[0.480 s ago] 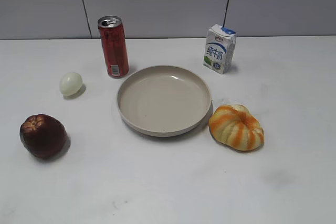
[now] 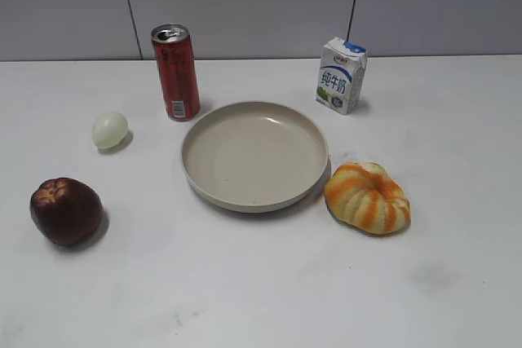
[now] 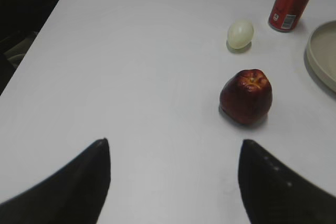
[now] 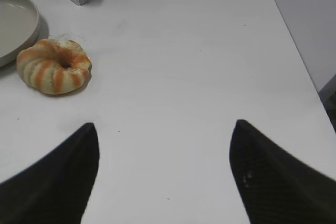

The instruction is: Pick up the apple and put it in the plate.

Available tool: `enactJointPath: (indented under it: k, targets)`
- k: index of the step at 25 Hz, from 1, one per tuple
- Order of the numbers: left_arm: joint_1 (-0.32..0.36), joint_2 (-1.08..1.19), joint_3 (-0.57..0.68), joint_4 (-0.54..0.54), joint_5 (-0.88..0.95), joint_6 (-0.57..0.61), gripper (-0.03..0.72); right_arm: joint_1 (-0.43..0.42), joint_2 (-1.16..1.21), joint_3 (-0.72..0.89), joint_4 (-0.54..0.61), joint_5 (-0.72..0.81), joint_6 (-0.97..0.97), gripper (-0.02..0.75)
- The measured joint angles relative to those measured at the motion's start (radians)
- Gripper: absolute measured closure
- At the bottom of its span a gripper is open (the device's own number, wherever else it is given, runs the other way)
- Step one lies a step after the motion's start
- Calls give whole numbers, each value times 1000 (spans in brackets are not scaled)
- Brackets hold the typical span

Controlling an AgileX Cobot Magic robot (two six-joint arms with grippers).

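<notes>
A white matte surface [image 2: 261, 299] fills most of the exterior view, marked with a few faint grey smudges. Behind it stands a pale grey wall [image 2: 245, 6] of flat panels, split by thin dark vertical seams. The light is even and soft, and shadows are short. In the left wrist view the surface's left edge [image 3: 31, 51] drops to a dark area. In the right wrist view its right edge [image 4: 299, 56] meets a grey floor [image 4: 310, 14].

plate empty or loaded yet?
Empty. The plate shows a bare beige inside; the apple sits on the table, apart, to its left.
</notes>
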Motion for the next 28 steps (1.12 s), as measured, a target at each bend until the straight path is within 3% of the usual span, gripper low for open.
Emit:
enactJointPath:
  k: [6,10,14,18,24,28]
  targets:
    - [0,209,-17,-56,-101,30,114,0,0,0,0,0,0,153]
    - [0,549,-29,-212,-222,191,109,0,0,0,0,0,0,153]
    - [0,818,-92,-295,-262,322,97,0,0,0,0,0,0,153]
    - [-25,1056,-189,-299,-264,371,96,0,0,0,0,0,0,153]
    - [-162,1349,-353,-274,-288,380,96,0,0,0,0,0,0,153]
    - [-176,1522,-451,-246,-286,363,96,0,0,0,0,0,0,153]
